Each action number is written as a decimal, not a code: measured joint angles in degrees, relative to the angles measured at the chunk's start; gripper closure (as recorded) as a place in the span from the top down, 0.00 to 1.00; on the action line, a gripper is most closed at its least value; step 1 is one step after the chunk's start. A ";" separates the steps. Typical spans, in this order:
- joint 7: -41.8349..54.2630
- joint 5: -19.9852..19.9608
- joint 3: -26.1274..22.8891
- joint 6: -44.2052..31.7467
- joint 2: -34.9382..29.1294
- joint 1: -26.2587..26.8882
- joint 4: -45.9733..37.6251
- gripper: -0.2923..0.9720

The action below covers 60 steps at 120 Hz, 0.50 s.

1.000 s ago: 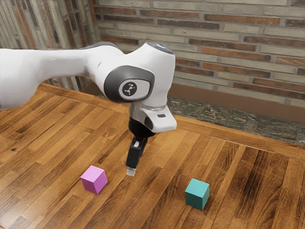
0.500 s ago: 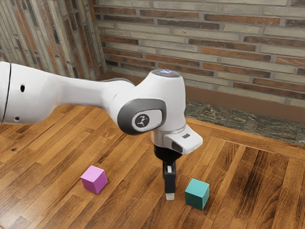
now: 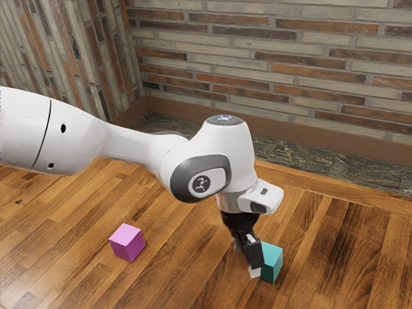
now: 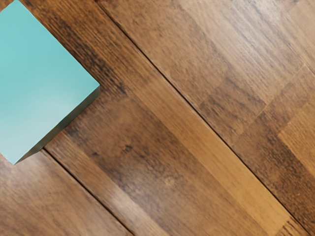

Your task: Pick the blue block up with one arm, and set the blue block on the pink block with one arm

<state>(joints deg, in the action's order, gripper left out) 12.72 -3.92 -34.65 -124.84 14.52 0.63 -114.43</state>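
Fig. Approach to blue block (image 3: 274, 257): pincer (image 3: 255, 269) low, just beside it.
Block on table (image 3: 71, 212), well apart from pink block (image 3: 127, 242). Pincer state can't be told; it should be centred over block before descent.

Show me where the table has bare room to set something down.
Bare table lies between the pink block and the claw, and beyond the blue block toward the exterior view's right. It is crowded only at the blue block, where the claw hangs close.
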 joint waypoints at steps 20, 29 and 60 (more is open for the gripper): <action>-6.03 -0.02 11.36 -1.16 0.44 9.99 1.04 0.77; -8.38 -0.11 17.89 -1.46 0.63 16.42 1.55 0.77; -15.39 -1.06 30.71 -1.90 3.84 28.28 4.76 0.77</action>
<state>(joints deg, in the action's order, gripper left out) -2.68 -4.98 -3.94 -126.74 18.36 28.91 -109.68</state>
